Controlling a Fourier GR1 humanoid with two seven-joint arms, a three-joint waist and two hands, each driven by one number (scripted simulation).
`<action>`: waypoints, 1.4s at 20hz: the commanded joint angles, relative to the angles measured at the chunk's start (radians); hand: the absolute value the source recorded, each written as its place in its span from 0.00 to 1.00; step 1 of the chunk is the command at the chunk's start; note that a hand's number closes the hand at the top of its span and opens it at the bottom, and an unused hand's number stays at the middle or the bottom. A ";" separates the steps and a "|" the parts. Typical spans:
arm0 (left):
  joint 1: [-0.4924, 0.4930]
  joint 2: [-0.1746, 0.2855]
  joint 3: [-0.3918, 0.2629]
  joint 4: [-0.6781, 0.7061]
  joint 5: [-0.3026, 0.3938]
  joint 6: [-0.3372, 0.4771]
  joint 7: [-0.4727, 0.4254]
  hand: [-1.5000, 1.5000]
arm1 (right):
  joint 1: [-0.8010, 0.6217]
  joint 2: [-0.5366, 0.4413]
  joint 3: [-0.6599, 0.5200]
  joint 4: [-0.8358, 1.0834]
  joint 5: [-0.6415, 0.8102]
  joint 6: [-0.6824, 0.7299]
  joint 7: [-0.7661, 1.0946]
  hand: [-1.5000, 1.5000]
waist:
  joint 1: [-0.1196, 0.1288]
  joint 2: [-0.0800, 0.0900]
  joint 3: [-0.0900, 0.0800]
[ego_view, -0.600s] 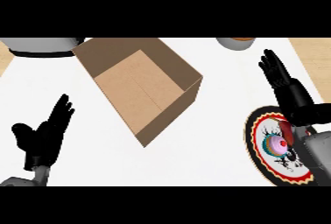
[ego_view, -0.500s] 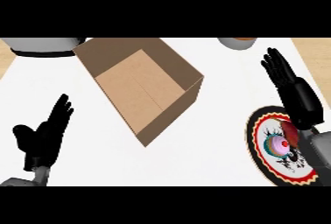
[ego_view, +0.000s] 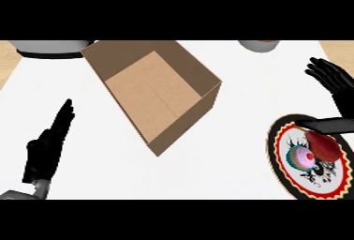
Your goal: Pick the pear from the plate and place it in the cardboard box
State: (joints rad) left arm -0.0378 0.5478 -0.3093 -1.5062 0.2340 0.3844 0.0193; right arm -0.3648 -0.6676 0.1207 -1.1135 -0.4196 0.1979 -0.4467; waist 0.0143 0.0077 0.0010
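A reddish-brown pear lies on the patterned plate at the right edge of the head view. My right hand hangs above and beyond the plate, fingers spread and open, holding nothing; its thumb reaches across just over the pear's top. The open cardboard box sits at centre-left, its inside bare. My left hand rests open at the lower left, fingers straight, well away from the box.
A grey-and-black round vessel shows at the top left behind the box. A small bowl sits at the top right. White counter lies between the box and the plate.
My right hand has shifted right and up, off the plate, uncovering the pear. The left hand has turned more edge-on. Box and plate have not moved.
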 commanded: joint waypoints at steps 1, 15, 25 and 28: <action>-0.019 -0.001 0.006 0.038 -0.021 -0.009 0.012 0.50 | -0.030 0.027 -0.086 0.229 -0.069 0.144 -0.140 0.00 | 0.008 0.004 0.002; -0.010 -0.014 0.000 0.013 -0.057 -0.027 -0.001 0.50 | -0.128 -0.387 0.227 0.246 0.567 0.235 -0.313 0.00 | 0.022 -0.003 -0.001; 0.031 -0.062 0.013 -0.011 -0.101 0.004 0.036 0.50 | -0.068 -0.374 0.355 0.122 0.779 0.228 -0.237 0.00 | -0.013 -0.010 -0.001; -0.001 -0.087 0.022 -0.011 -0.128 -0.021 0.062 0.50 | -0.097 -0.324 0.313 0.143 0.825 0.251 -0.182 0.00 | -0.010 -0.008 -0.001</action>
State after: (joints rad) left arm -0.0457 0.4785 -0.2917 -1.4871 0.1326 0.3728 0.0475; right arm -0.4769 -1.0290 0.4532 -0.9550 0.3511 0.4252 -0.6636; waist 0.0083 0.0006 -0.0003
